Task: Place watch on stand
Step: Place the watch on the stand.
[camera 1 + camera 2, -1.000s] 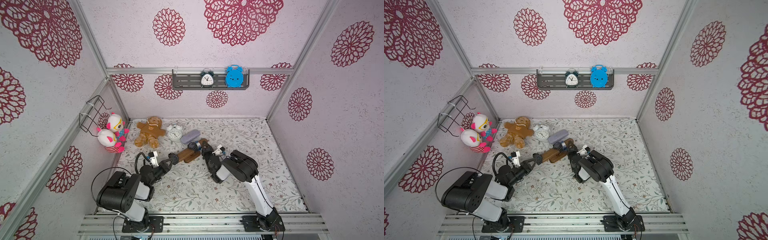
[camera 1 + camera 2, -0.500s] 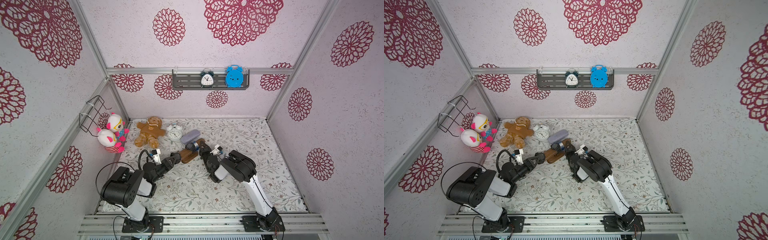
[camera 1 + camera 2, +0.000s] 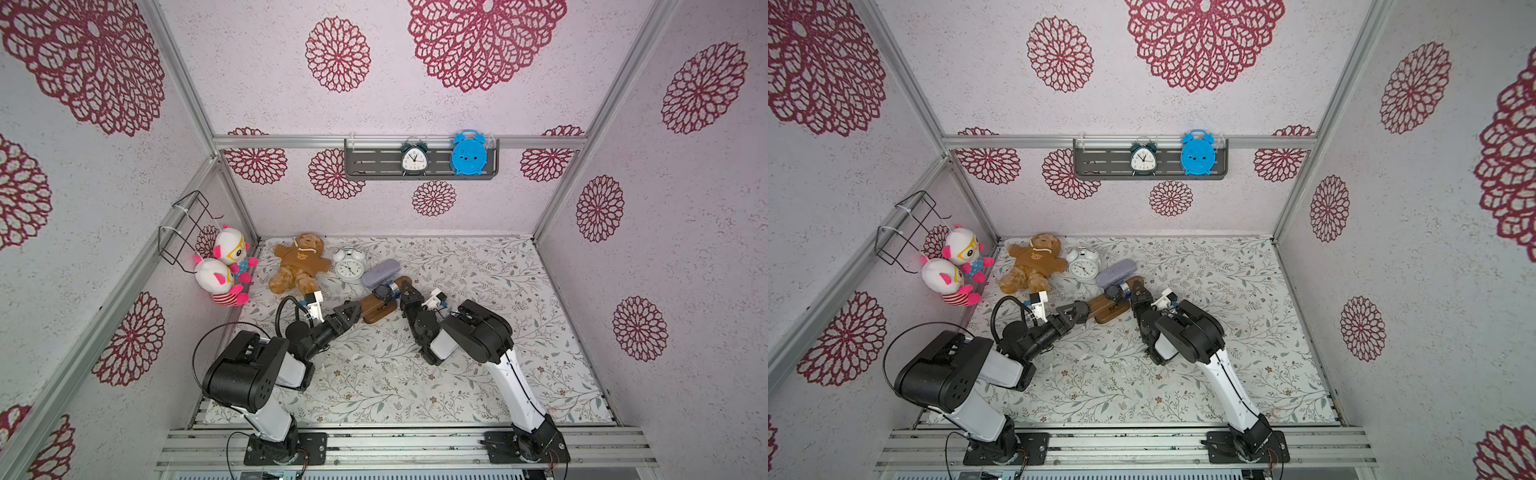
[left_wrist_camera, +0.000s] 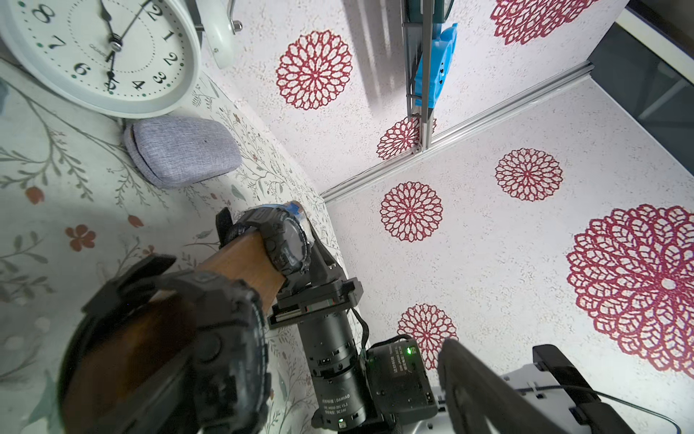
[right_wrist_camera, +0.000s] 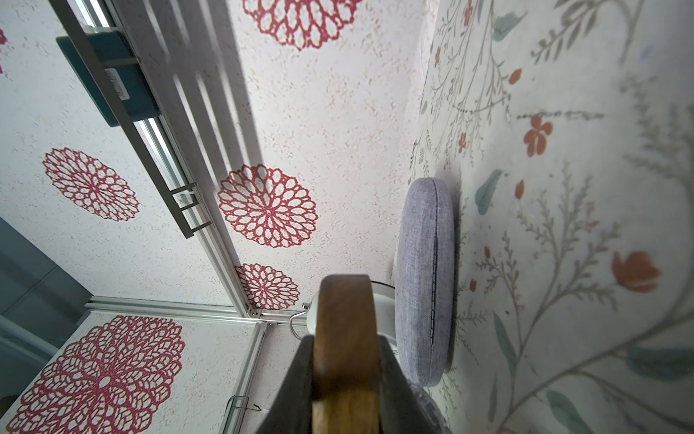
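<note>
Left wrist: second watch [image 4: 221, 338] (on stand [image 4: 244, 263])

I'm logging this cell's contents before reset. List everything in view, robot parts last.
stand: 1, brown wood, mid-table
watches: 2, black, round the stand's bar
case: 1, grey-lilac, behind the stand
alarm clock: 1, white, on the table beside the case
teddy bear: 1, brown, back left of the table
plush toys: 2, white-pink, by the left wall
wire basket: 1, black, on the left wall
shelf: 1, grey, on the back wall
shelf clocks: 2, dark and blue, on the shelf
left pincer: open, at the stand's near end
right pincer: shut on the stand's far end
</note>
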You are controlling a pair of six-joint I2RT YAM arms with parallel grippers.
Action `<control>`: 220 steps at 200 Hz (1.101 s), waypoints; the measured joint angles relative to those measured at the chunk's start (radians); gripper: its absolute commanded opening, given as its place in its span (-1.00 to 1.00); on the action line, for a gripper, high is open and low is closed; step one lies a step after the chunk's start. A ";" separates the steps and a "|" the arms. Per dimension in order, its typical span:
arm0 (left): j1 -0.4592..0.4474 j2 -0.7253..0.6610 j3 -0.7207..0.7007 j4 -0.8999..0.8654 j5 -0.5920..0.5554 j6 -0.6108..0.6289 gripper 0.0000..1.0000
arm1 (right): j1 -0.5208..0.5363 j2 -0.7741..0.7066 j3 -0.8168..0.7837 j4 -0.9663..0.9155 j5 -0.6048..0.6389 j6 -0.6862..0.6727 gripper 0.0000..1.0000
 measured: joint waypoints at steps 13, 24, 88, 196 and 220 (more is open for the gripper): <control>0.000 -0.003 -0.002 -0.003 -0.002 0.001 0.96 | 0.001 0.000 -0.001 0.000 0.000 0.000 -1.00; 0.000 -0.003 -0.002 -0.003 -0.002 0.001 0.96 | 0.001 0.000 -0.001 0.000 -0.001 0.000 -1.00; -0.002 -0.124 -0.015 -0.164 -0.035 0.025 0.96 | 0.005 0.000 -0.015 0.013 -0.007 0.001 -1.00; -0.099 -0.436 0.103 -0.859 -0.169 0.276 0.96 | 0.009 -0.007 -0.034 0.026 -0.038 0.004 -1.00; -0.100 -0.400 0.103 -0.806 -0.169 0.267 0.96 | 0.009 -0.008 -0.034 0.027 -0.041 -0.001 -1.00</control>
